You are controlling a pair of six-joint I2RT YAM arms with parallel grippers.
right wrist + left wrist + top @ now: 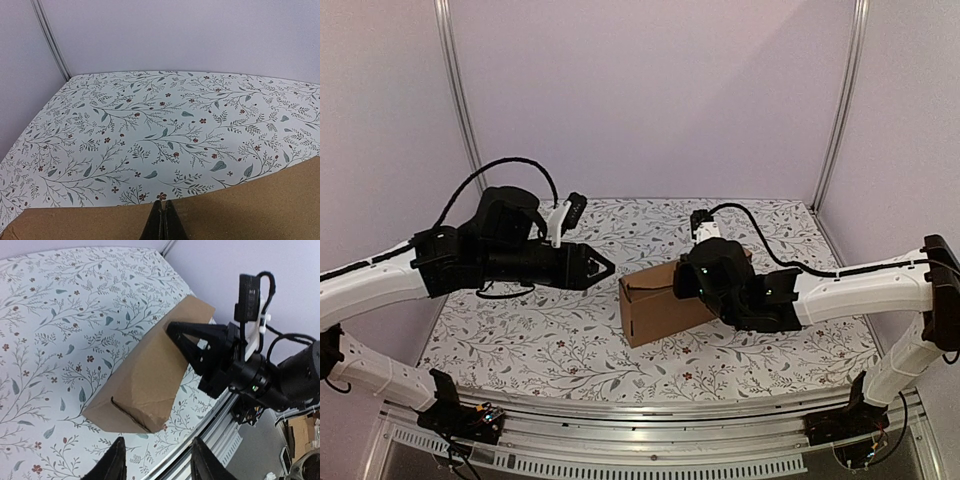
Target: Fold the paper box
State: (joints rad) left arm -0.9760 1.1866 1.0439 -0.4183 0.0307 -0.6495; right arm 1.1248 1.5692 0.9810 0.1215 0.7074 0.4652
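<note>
The paper box (655,312) is a not fully closed brown cardboard box lying mid-table, its near end showing a slit (131,416). My left gripper (604,265) hovers just left of the box, open, with nothing between its fingers (114,464); the box end (145,385) lies a little beyond them. My right gripper (680,282) is shut, and its closed fingertips (163,216) rest on the box's top face (250,210) near its far edge. In the left wrist view that shut gripper (172,330) presses down on the top of the box.
A floral-patterned cloth (540,340) covers the table. Pale walls with metal corner posts (460,100) close in the back and sides. An aluminium rail (650,410) runs along the near edge, in front of the box.
</note>
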